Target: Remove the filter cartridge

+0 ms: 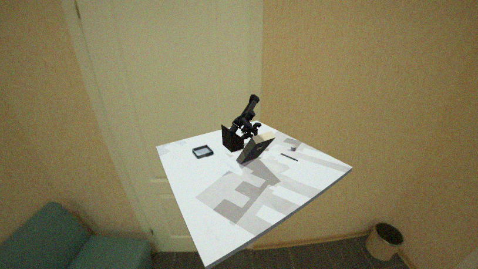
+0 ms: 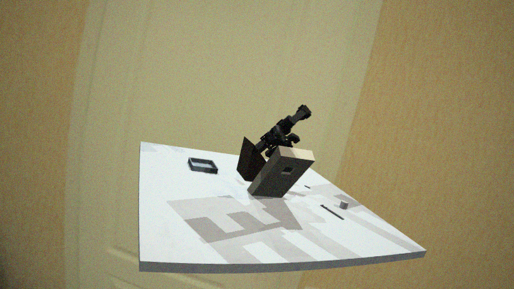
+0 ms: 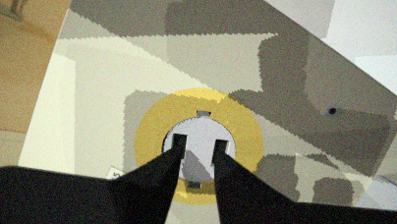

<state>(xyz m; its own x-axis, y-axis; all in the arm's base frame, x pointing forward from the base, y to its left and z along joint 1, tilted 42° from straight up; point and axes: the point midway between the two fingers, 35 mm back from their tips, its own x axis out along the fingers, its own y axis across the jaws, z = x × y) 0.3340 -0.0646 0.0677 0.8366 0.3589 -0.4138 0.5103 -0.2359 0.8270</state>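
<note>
The round pale filter cartridge (image 3: 200, 129) sits in the service panel (image 3: 98, 74) (image 1: 249, 148) (image 2: 276, 183), inside a yellow ring (image 3: 147, 129). Its two dark slots stand side by side, and small notches show above and below it. My gripper (image 3: 198, 155) is partly open, with nothing between its fingers. In the wrist view its fingertips overlap the lower ends of the two slots; whether they are inside them I cannot tell. The panel hides the fingertips in the top and exterior views. The tray (image 1: 203, 156) (image 2: 204, 170) stands apart, left of the panel, with nothing visible in it.
A dark upright plate (image 1: 230, 140) (image 2: 249, 163) stands by the arm's base, between tray and panel. A thin dark rod (image 1: 289, 157) (image 2: 331, 212) and a small grey cylinder (image 1: 293, 148) (image 2: 343, 204) lie right of the panel. Patchy shadows cross the panel face and table.
</note>
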